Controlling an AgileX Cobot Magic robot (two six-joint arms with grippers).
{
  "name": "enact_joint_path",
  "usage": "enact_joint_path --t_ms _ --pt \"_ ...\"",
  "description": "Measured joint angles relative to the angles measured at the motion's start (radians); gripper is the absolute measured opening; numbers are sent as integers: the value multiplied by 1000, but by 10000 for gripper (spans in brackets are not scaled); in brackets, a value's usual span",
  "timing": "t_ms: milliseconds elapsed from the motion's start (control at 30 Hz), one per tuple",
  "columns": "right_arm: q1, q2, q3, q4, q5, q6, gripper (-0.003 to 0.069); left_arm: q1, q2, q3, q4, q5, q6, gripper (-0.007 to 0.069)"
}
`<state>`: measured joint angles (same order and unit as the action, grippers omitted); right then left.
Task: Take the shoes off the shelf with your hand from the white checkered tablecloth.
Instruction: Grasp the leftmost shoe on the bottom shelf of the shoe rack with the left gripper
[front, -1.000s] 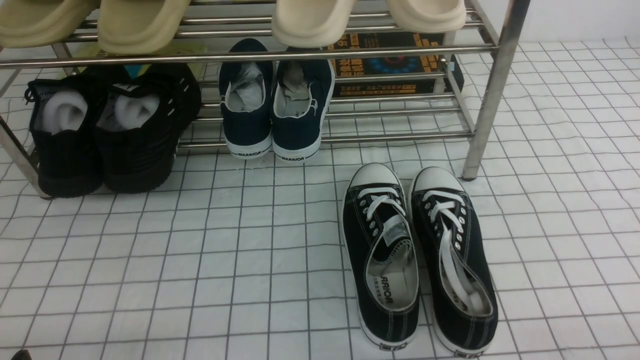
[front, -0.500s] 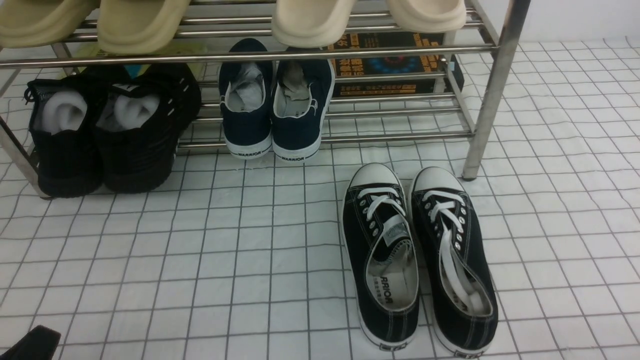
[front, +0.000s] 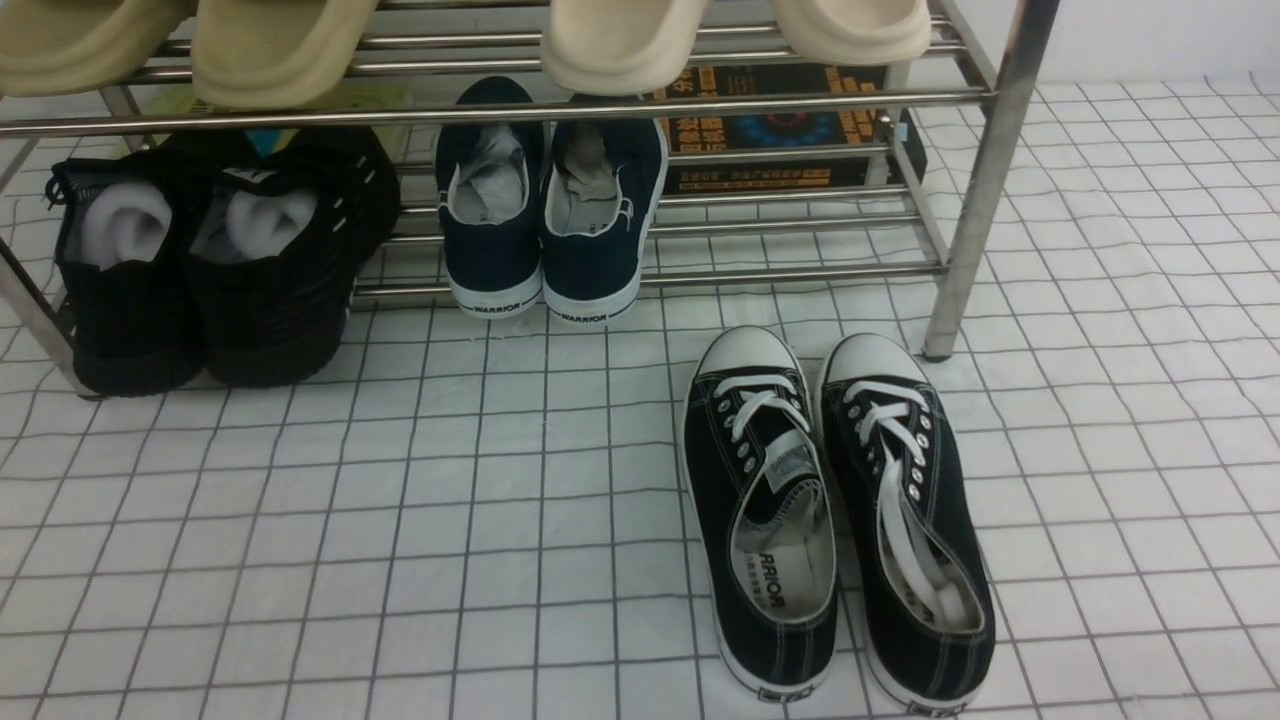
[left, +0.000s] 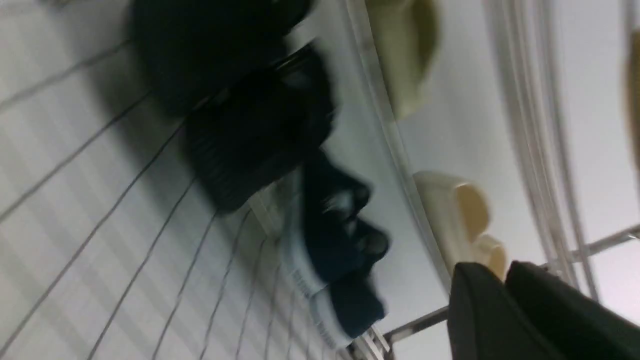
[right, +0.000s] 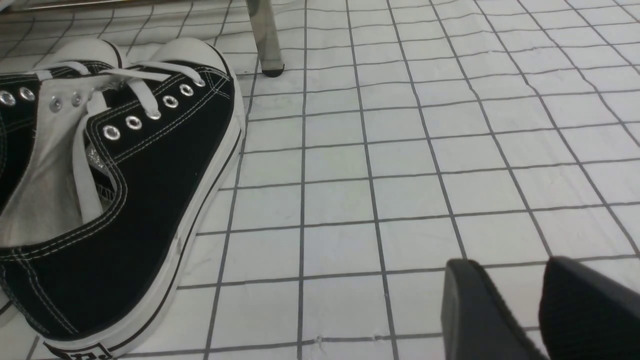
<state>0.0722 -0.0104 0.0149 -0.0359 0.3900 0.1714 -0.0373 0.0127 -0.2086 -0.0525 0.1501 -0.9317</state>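
Right gripper: black, low over white checkered tablecloth covering surface, fingers slightly apart, holding nothing. Beside it, black canvas pair with white laces rests on cloth, off rack.

Left gripper: fingers nearly together, empty, aimed at rack; view blurred.

Far: all-black knit sneakers with white paper stuffing sit at left end of shiny steel-tube shelf, lower tier, heels outward. Navy white-soled pair alongside.

Judgement: target pair not yet grasped; reach, grip, withdrawal, placement outstanding.

Plain white wall behind.
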Motion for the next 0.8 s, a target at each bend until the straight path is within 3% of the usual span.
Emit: enact_joint_path --t_ms 100,233,367,633,800 --pt "0 0 0 0 0 0 229 0 145 -236 88 182 129 5" --pt "0 0 0 0 0 0 235 0 442 -490 141 609 252 1" --pt "0 0 0 0 0 0 238 0 655 -617 194 807 313 6" --pt "0 0 0 0 0 0 239 0 1001 -879 315 792 276 142" --pt "0 0 0 0 0 0 239 0 1215 -1081 357 797 274 343"
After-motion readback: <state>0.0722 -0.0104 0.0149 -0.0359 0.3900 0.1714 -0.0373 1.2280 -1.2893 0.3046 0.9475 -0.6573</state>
